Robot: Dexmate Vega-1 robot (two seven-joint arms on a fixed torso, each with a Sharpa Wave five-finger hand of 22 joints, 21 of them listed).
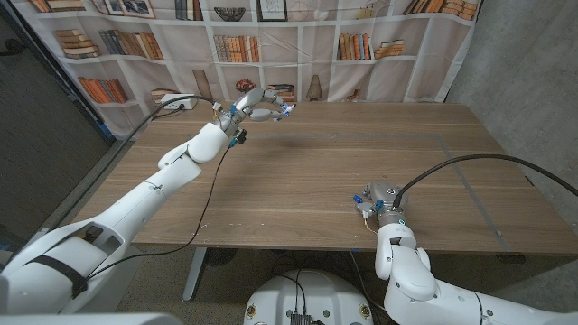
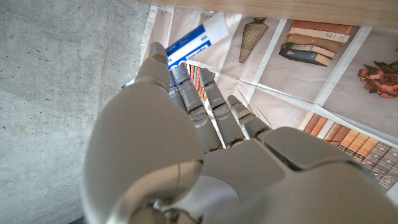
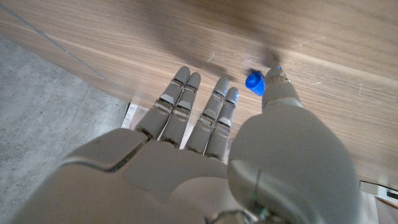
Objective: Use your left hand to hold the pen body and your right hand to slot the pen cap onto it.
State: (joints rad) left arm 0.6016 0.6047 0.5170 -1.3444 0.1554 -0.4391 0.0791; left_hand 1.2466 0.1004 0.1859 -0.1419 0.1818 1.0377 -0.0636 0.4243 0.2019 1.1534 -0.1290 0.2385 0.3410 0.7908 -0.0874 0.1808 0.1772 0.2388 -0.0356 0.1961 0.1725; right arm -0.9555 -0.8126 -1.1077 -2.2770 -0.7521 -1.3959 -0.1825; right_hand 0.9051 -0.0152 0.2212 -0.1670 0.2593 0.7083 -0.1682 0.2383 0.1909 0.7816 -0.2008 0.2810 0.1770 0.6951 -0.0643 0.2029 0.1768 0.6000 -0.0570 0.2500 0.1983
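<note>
Found the left hand (image 1: pixel 256 102) raised above the far edge of the long brown wooden table (image 1: pixel 298 171), at the end of a left arm stretched out across the tabletop from its near corner. Saw that hand clamped on the white cylindrical pen body with a blue printed label (image 2: pixel 198 37): in the left wrist view, thumb and index fingertips pinched the barrel, with the labelled end poking out past the fingertips. Placed the pen body clear of the table surface, up in the air over the far edge, with the printed bookshelf backdrop (image 1: pixel 126 41) hanging just behind the table. Found the right hand (image 1: pixel 379 206) low at the near edge of the table, well apart from the left one, with a black cable (image 1: pixel 470 161) looping over the tabletop beside it. Saw its fingers (image 3: pixel 180 102) stretched out straight and spread, closed on nothing, reaching over the wood in the right wrist view. Spotted the small round blue plastic pen cap (image 3: pixel 254 81) lying on the table just beside the tip of the right thumb; could not tell whether thumb and cap touched. Noted cap and pen body well apart, one down near the table's near edge, the other held up over its far edge.
</note>
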